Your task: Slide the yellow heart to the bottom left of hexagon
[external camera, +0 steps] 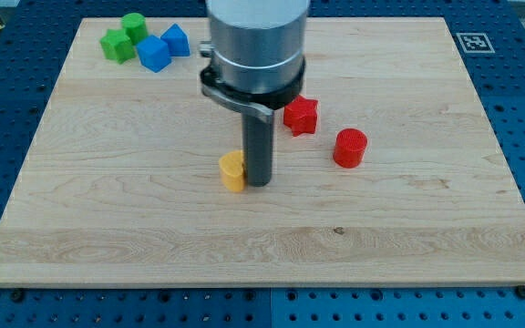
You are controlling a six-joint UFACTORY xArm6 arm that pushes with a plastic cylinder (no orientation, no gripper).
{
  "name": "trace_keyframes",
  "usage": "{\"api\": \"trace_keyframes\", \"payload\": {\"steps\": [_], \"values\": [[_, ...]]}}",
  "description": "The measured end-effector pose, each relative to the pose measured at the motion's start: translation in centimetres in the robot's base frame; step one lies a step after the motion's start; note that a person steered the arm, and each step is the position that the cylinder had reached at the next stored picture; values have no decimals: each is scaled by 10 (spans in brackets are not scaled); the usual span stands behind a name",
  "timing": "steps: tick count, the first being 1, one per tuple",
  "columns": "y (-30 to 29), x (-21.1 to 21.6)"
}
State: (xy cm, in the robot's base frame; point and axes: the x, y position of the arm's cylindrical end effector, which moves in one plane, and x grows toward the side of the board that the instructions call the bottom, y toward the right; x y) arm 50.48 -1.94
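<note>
The yellow heart [232, 170] lies near the middle of the wooden board [262, 246]. My tip [257, 183] stands right against the heart's right side, touching or nearly touching it. The red round block [350, 148] lies to the right of the tip. A red star-shaped block [301, 116] lies above and right of the tip, partly beside the arm's body [255, 46].
At the view's top left sit a cluster of blocks: a green block [115, 45], a green round block [135, 25], a blue block [153, 54] and a blue block [176, 39]. A marker tag [471, 42] sits at the board's top right corner.
</note>
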Motion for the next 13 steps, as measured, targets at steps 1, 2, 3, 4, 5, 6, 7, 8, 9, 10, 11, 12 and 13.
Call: {"api": "trace_keyframes", "payload": {"steps": [1, 2, 3, 4, 5, 6, 7, 8, 9, 10, 11, 12, 13], "values": [[-3, 16], [-7, 27], [-45, 27], [-84, 27], [-80, 26], [-62, 22], [-61, 11], [-52, -3], [-41, -8], [-26, 7], [-6, 9], [-17, 2], [-40, -5]]}}
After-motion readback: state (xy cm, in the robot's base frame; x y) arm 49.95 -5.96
